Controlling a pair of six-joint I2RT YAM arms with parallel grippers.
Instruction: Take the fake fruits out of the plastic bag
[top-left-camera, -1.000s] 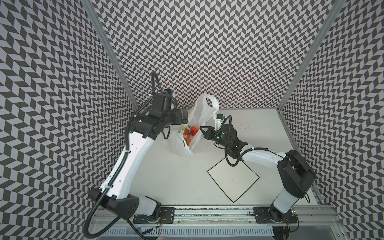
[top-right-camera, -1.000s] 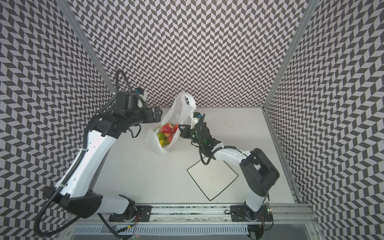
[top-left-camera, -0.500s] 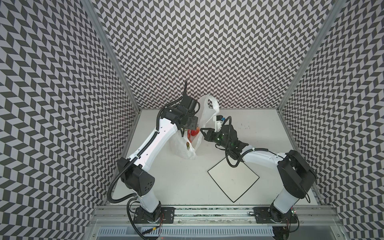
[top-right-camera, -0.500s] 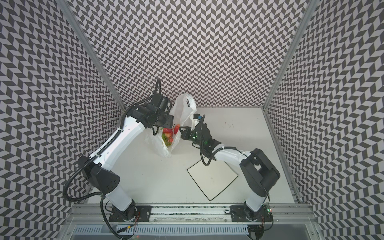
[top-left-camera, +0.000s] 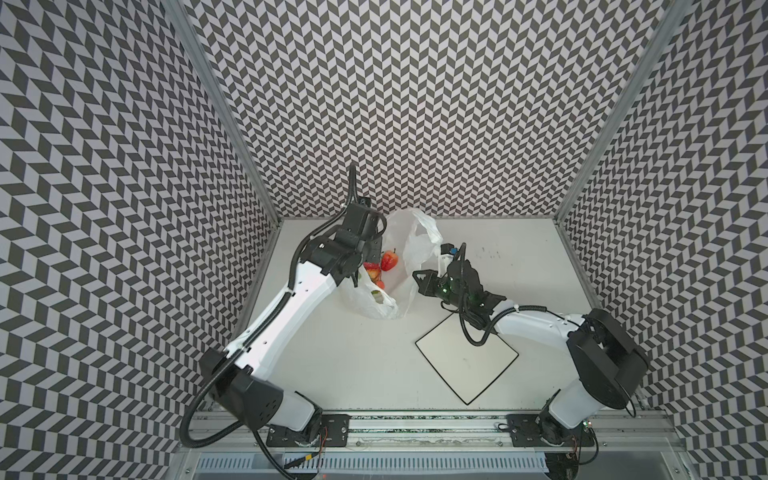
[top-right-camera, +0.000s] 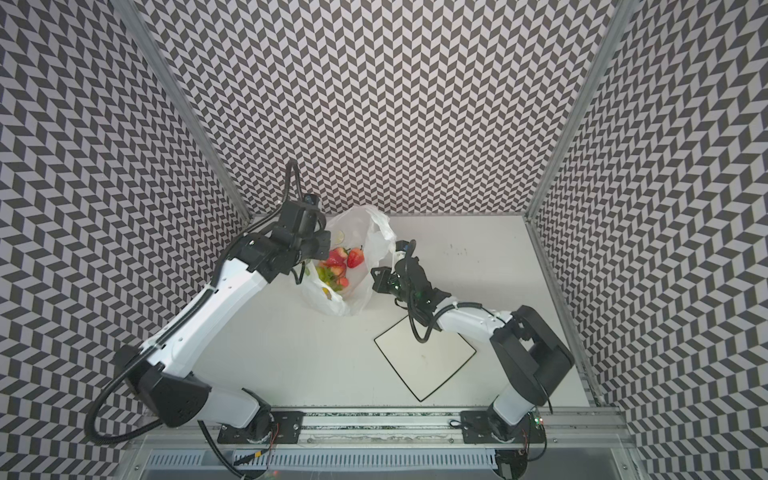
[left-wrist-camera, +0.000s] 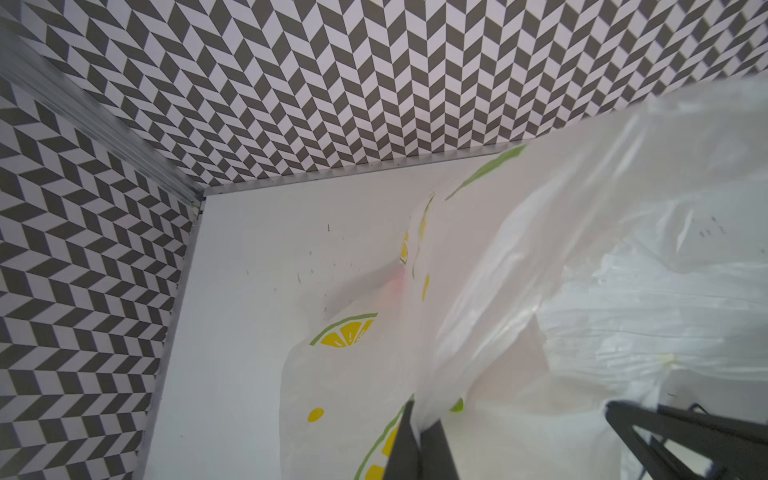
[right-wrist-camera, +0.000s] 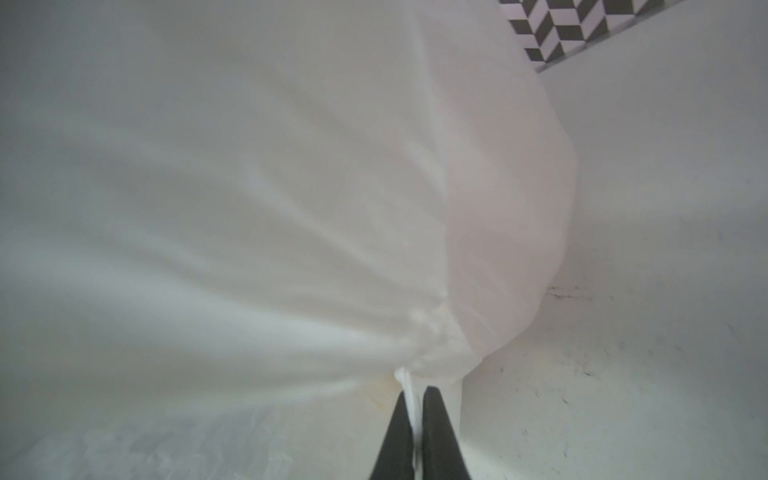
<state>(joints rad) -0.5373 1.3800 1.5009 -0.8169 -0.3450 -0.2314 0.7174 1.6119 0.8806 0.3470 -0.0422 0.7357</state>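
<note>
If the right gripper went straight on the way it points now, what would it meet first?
The bag: the right gripper pinches a fold of it. Behind the film probably come the fruits, though depth is unclear.

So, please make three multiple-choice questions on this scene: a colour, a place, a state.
1. Rim of the square plate: A black; B red; C yellow.
2. The fake fruits lie: A on the plate; B inside the plastic bag; C beside the plate.
3. The left gripper is: A open above the bag; B shut on the bag; C shut on the plate.
Answers: 1 A, a black line borders it. 2 B, red and green fruits show in the bag's open mouth. 3 B, its fingers pinch the film.
</note>
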